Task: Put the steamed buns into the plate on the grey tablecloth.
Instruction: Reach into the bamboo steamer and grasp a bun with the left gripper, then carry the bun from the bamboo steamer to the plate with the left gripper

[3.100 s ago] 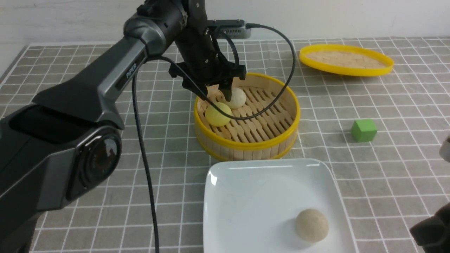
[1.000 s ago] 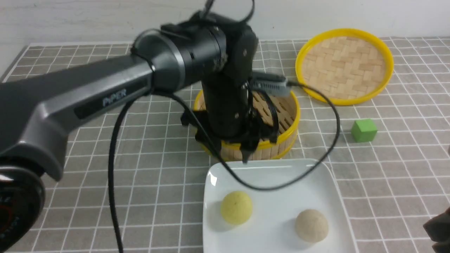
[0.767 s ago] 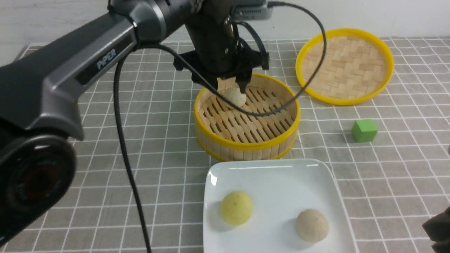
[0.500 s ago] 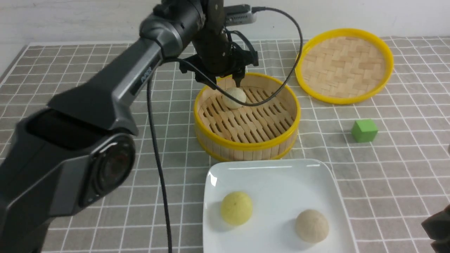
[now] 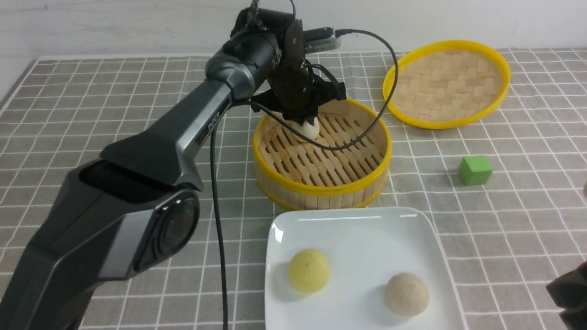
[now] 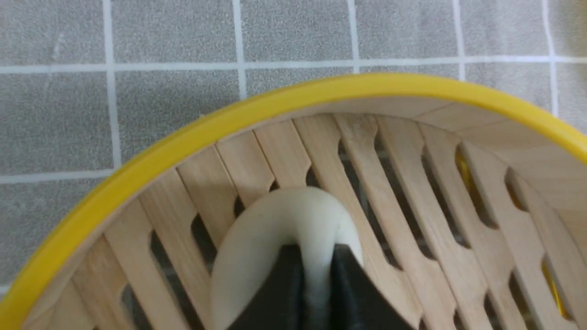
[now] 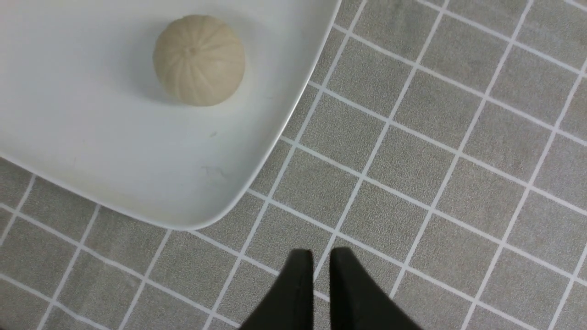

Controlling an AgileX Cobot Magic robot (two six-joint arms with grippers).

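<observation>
Bun point(image 6: 284, 215) in the steamer point(image 5: 321, 188) at frame centre is clamped by the left gripper point(image 6: 316, 270), yellow bun point(image 5: 308, 270) and beige bun point(image 5: 407, 294) are seen on the plate point(image 5: 357, 229) below, and the right gripper point(image 7: 321, 263) seems all but closed, empty.

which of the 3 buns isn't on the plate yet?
The off-white bun in the bamboo steamer, pinched by the left gripper. The yellow bun and beige bun both sit on the plate.
</observation>
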